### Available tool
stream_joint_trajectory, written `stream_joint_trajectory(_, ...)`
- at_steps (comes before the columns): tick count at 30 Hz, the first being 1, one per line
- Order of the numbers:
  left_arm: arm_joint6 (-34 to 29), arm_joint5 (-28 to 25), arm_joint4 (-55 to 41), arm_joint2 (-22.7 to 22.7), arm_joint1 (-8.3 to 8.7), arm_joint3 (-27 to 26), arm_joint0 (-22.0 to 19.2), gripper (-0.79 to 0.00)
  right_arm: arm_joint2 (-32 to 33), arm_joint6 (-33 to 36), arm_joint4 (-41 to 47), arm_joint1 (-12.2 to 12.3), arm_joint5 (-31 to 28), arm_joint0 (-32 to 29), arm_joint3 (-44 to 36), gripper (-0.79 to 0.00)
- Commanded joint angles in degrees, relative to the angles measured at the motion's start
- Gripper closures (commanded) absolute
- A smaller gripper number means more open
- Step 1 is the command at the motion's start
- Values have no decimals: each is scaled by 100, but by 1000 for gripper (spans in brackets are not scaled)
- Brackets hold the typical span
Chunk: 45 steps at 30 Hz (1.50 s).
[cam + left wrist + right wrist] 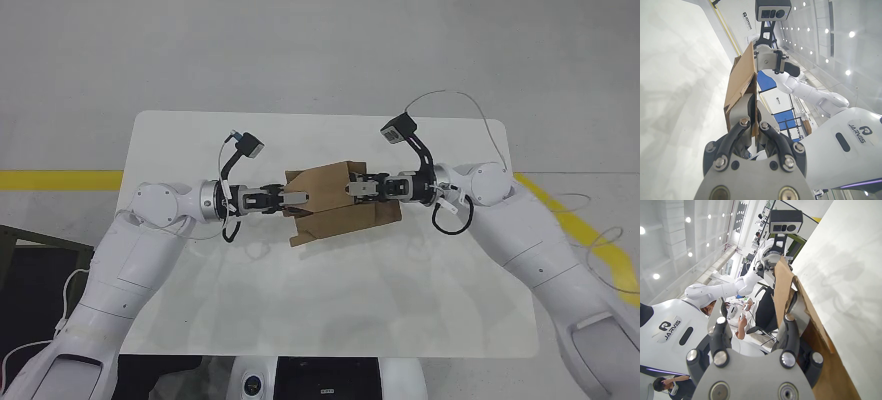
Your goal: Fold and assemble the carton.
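Carton (330,205) shows half-folded at the middle of the white table (200,300), between both arms, when we look from above. The left wrist view tells us more: the left gripper (753,103) pinches a thin cardboard panel. In the right wrist view we find the right gripper (758,299) spread wide, one finger (798,315) against the carton's flap

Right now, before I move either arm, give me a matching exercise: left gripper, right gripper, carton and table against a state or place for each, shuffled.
Things:
1 left gripper
2 right gripper
3 carton
4 table

States or places:
A white, beneath both arms
B open, one finger against the carton
C brown, between the two grippers
D shut on a carton edge

Pairs: 1-D, 2-B, 3-C, 4-A
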Motion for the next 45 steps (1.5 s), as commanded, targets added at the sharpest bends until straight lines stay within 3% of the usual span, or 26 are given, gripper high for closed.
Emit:
stream_joint_trajectory(1,-17,-5,-14,-1,-1,1,1,0,-11,11,-17,-15,11,23,30,-576)
stream_joint_trajectory(8,-29,3,-48,24,-9,-41,24,0,-112,35,-86,-95,35,107,148,-533)
stream_joint_trajectory(14,-55,10,-86,17,-11,-31,22,0,-225,36,-138,-168,36,168,216,-391)
stream_joint_trajectory(23,-105,18,-88,11,-10,-42,50,0,-326,56,-276,-208,56,238,305,-289)
stream_joint_trajectory(27,-139,36,-153,13,-12,-47,61,0,-376,68,-347,-217,67,271,353,-194)
stream_joint_trajectory(32,-213,56,-234,9,-13,-64,63,0,-438,68,-354,-232,68,288,395,0)
stream_joint_trajectory(35,-237,57,-248,-1,-12,-65,68,0,-458,67,-340,-236,66,293,415,0)
stream_joint_trajectory(36,-253,64,-245,-7,-10,-67,67,-46,-461,67,-325,-237,66,293,420,0)
stream_joint_trajectory(38,-273,67,-255,-25,-6,-72,68,-357,-467,72,-294,-238,72,293,418,0)
stream_joint_trajectory(39,-281,64,-256,-38,-3,-73,70,-711,-470,76,-288,-238,76,295,418,0)
stream_joint_trajectory(40,-280,65,-283,-52,-2,-75,76,-785,-470,75,-282,-238,75,295,418,0)
stream_joint_trajectory(45,-338,121,-509,-118,3,-51,83,-785,-476,63,-296,-239,63,293,462,0)
